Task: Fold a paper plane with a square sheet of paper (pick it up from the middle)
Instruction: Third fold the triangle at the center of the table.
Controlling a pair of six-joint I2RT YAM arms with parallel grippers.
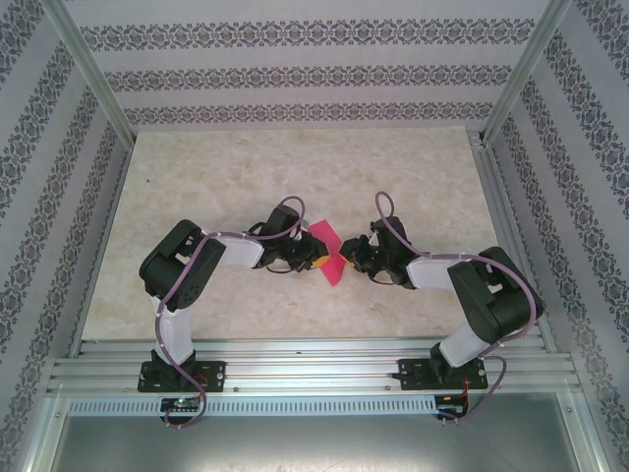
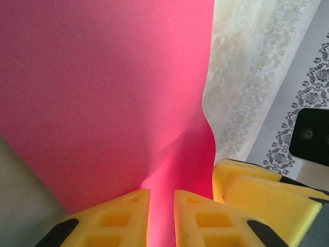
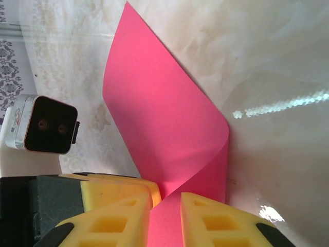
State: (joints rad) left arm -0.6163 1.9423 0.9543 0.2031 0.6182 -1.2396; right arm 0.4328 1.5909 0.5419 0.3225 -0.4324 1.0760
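top view: left gripper (image 1: 313, 260) and right gripper (image 1: 354, 258) meet nose to nose mid table (image 1: 246, 167). the square sheet of paper (image 1: 327, 244) sits between them, partly lifted, one corner poking up and back, another down toward the arm bases. both are at the same middle zone, likely so the sheet can be bent along a centre line for the first fold. how tight the jaws are can't be read from here, too small.

left wrist view: left gripper (image 2: 162, 218) jaws nearly together, only a thin slot, and the sheet (image 2: 103, 103) shows through it, but it isn't pinched. the paper stands up as a broad wall, its right edge wavy. the right gripper's yellow fingers (image 2: 262, 193) sit just beside, on that same edge, with the right wrist camera (image 2: 310, 135) behind. this closeness gets lost from above.

right wrist view: right gripper (image 3: 165, 221) also narrowed near the sheet (image 3: 159, 123), paper seen in the slot, not held. here the curl shows: the sheet rolls over in a soft bend, no sharp crease, far tip resting near the table (image 3: 267, 62). left gripper's fingers (image 3: 115, 184) and left wrist camera (image 3: 46, 126) are close on the left. no plane yet, judging by that, an early fold.
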